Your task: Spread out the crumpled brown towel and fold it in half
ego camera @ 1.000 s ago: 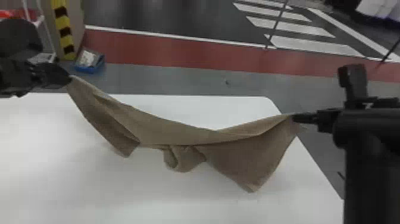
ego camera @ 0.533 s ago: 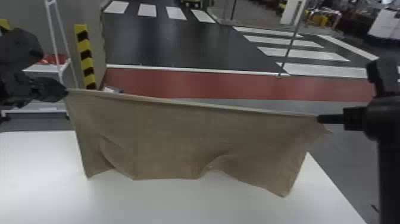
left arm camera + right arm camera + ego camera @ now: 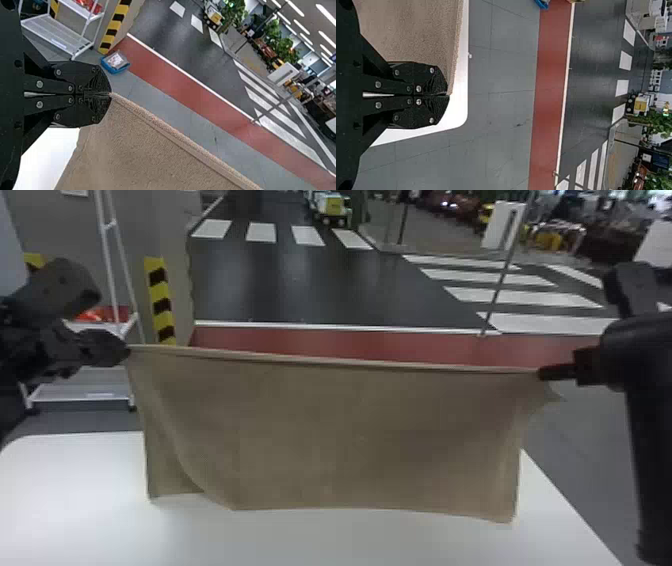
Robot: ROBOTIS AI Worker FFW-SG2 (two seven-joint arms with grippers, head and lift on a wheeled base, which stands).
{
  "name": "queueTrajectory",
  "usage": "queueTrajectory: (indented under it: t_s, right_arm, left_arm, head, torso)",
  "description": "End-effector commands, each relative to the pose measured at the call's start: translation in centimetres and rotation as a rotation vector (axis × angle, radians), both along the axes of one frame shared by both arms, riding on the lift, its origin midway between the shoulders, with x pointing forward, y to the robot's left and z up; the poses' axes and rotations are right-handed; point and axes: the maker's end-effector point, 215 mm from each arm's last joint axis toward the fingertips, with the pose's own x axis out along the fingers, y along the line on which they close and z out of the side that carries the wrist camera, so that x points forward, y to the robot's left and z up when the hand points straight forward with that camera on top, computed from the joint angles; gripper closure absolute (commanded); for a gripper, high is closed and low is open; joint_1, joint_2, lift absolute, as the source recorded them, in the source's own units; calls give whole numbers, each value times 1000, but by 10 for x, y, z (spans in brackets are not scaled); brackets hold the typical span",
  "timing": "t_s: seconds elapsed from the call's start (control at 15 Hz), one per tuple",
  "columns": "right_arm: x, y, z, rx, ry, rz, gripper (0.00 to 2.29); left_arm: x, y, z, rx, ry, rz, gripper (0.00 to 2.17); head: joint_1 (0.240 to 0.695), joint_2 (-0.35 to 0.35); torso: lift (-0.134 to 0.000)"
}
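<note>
Left gripper (image 3: 128, 350), right gripper (image 3: 541, 373) closed on towel (image 3: 350, 435), open floor (image 3: 320, 295) past its edge

White table (image 3: 350, 542), smooth matte top, rounded far-left corner in head view. Another rounded corner showed in right wrist view. Right edge ran at a slant. Brown towel (image 3: 350, 430) hung over it, couldn't tell if bottom edge touched.

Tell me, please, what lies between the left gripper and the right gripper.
The brown towel hangs between the left gripper and the right gripper, its top edge nearly straight, as the head view shows.
</note>
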Motion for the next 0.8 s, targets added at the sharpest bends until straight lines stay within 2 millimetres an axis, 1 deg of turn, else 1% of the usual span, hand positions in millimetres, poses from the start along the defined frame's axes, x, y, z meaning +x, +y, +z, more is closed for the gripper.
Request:
queueTrajectory:
  t_s: [0.0,0.13,0.2,0.27,0.33,0.4,0.47,0.53,0.6,0.67,0.73]
  right_arm:
    - [27,11,22,11,-4,-13,1652]
    - [41,3,48,8,-19,-40,1652]
    - [45,-5,62,9,-36,-50,1652]
    - [44,-15,70,9,-43,-61,1652]
    - [42,-25,72,-2,-42,-67,1652]
    - [40,-24,59,-4,-24,-55,1652]
    - [32,-24,42,-13,-4,-51,1652]
    - [21,-18,18,-38,13,-35,1652]
    - [2,-12,-8,-57,26,-16,1652]
    - [-20,-14,-31,-62,40,2,1652]
    - [-46,-12,-54,-58,43,28,1652]
  left_arm:
    - [34,-7,13,-9,-19,29,2007]
    - [56,-6,38,-19,-70,65,2007]
    - [58,-7,47,-15,-85,68,2007]
    - [59,-7,48,-15,-89,69,2007]
    - [58,-1,48,-17,-95,81,2007]
    - [55,4,37,-26,-86,83,2007]
    - [50,10,21,-12,-85,66,2007]
    - [40,14,3,29,-111,10,2007]
    - [23,20,-17,47,-118,-18,2007]
    - [0,28,-37,49,-107,-15,2007]
    - [-28,34,-58,65,-99,-13,2007]
  head:
    - [438,-168]
    - [407,-159]
    - [389,-156]
    - [370,-155]
    - [341,-161]
    - [331,-166]
    - [327,-170]
    - [331,-170]
    - [346,-169]
    - [365,-165]
    - [422,-157]
  torso:
    - [-125]
    - [-125]
    - [-125]
    - [-125]
    - [-125]
    - [-125]
    - [-125]
    - [-125]
    - [-125]
    - [-125]
    - [-125]
